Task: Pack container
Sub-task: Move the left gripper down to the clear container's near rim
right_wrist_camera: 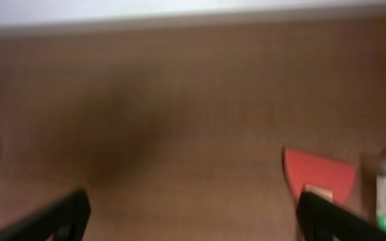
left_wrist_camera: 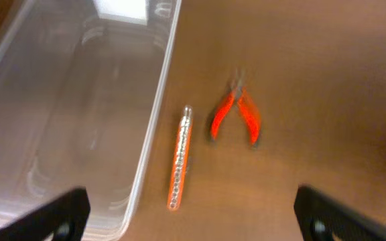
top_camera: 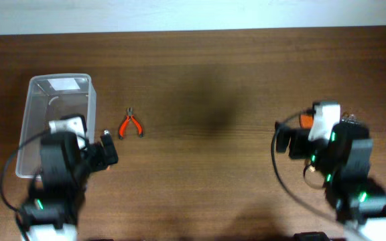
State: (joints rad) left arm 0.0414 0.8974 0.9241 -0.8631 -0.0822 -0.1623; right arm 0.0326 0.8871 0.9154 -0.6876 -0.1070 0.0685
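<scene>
The container (top_camera: pixel 31 127) is sitting on the left part of the brown surface (top_camera: pixel 213 80), with its open side facing up. Its long side is running from the near edge toward the far edge, leaning just a little. A white patch (top_camera: pixel 66 84) is showing at its far end. The left arm is hanging over the container's near right corner.

The left gripper (left_wrist_camera: pixel 189 201) is opening very wide. It is holding nothing and touching nothing. It is hovering above the surface, with the container's right wall near its left finger.

A thin orange stick tool (left_wrist_camera: pixel 179 161) is lying just beside that wall, pointing the same way as the container's long side. Small pliers (left_wrist_camera: pixel 236 117) with orange handles are lying near the stick tool, a bit farther from the container.

The right gripper (right_wrist_camera: pixel 193 201) is also opening very wide and holding nothing. It is far from the container. A flat orange piece (right_wrist_camera: pixel 317 171) is lying near its right finger.
</scene>
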